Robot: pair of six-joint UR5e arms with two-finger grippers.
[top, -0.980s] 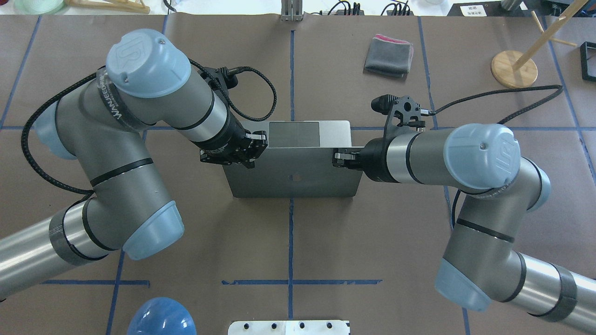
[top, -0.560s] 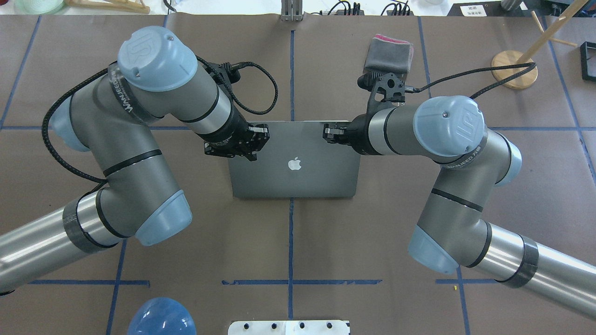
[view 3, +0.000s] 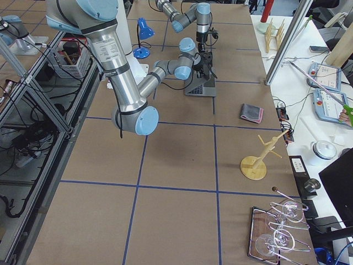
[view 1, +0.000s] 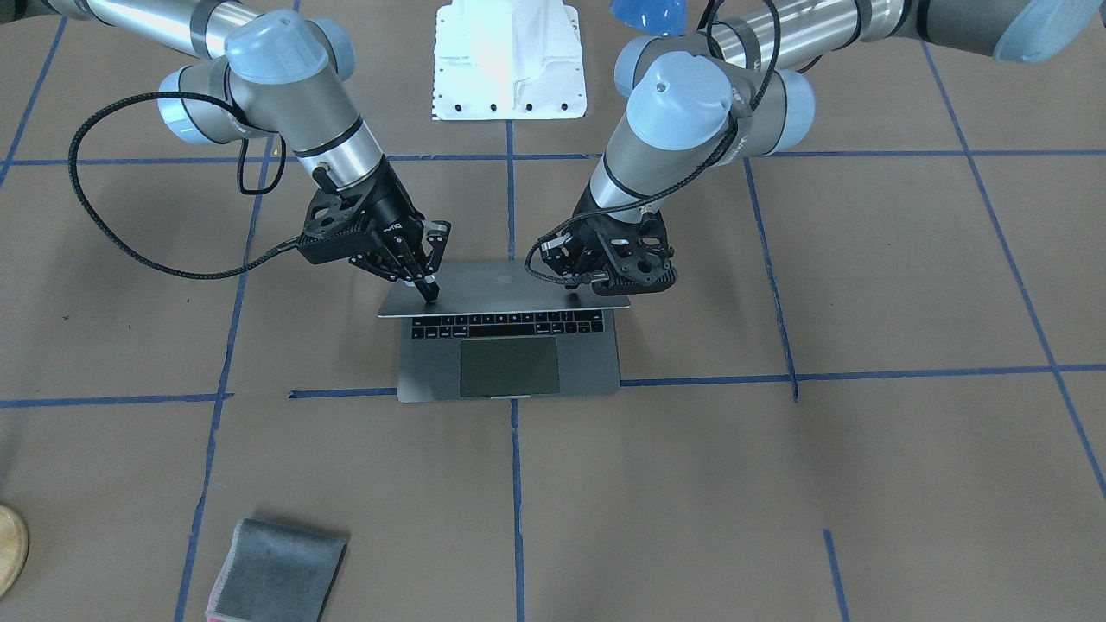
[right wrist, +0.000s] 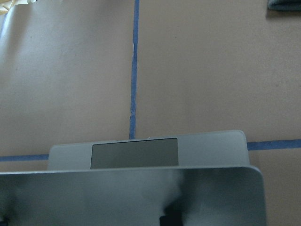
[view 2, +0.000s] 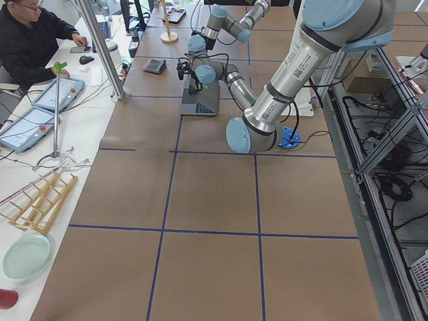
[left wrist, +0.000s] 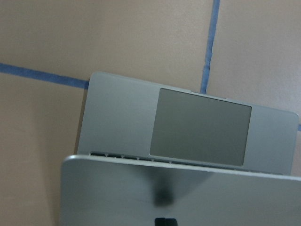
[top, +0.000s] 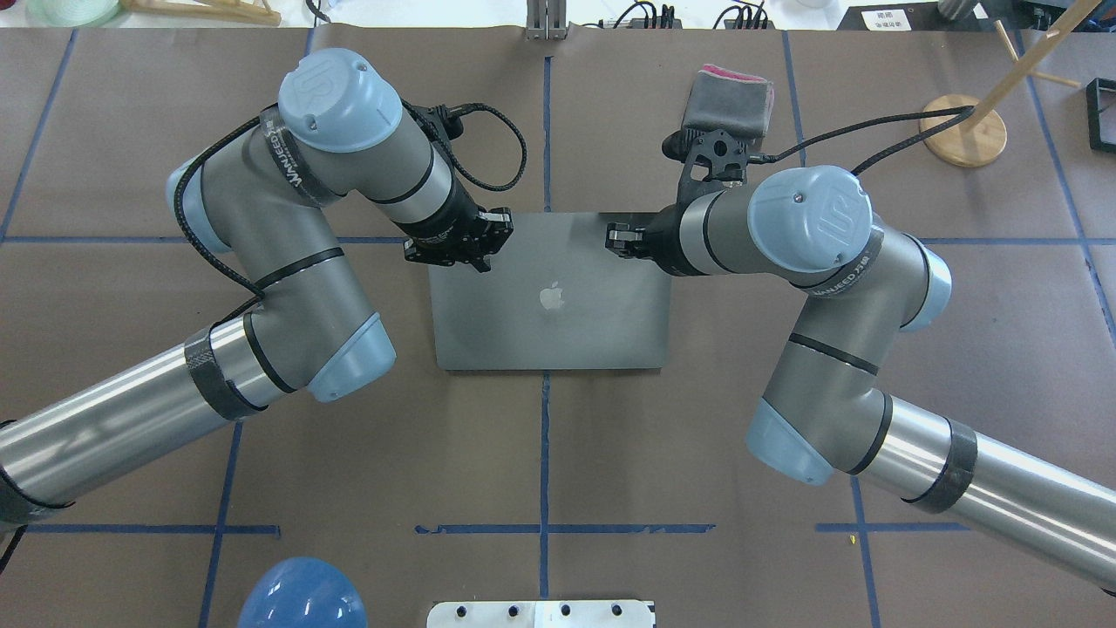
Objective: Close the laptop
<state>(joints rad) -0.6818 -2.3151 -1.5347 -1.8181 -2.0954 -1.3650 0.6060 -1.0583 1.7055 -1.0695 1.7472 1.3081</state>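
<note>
The grey laptop point(top: 558, 323) lies mid-table with its lid lowered about halfway, apple logo up. In the front-facing view the lid point(view 1: 510, 285) hangs well over the black keys point(view 1: 505, 326), and the trackpad point(view 1: 508, 367) shows. My left gripper point(top: 478, 262) is shut, its tip resting on the lid's far left corner; it also shows in the front-facing view point(view 1: 573, 298). My right gripper point(top: 613, 240) is shut, its tip point(view 1: 429, 294) pressing on the lid's far right corner. Both wrist views show the lid point(left wrist: 141, 188) point(right wrist: 117, 193) above the trackpad.
A folded grey cloth point(top: 729, 96) lies beyond the right wrist. A wooden stand point(top: 962, 129) is at the far right. A blue dome point(top: 301, 597) and a white plate point(top: 540, 613) sit at the near edge. An operator point(view 2: 33, 40) sits beside the table.
The lid has swung down from steeply raised to about half closed. Both grippers have moved away from the robot's base and down with it, staying on the lid's far corners.
</note>
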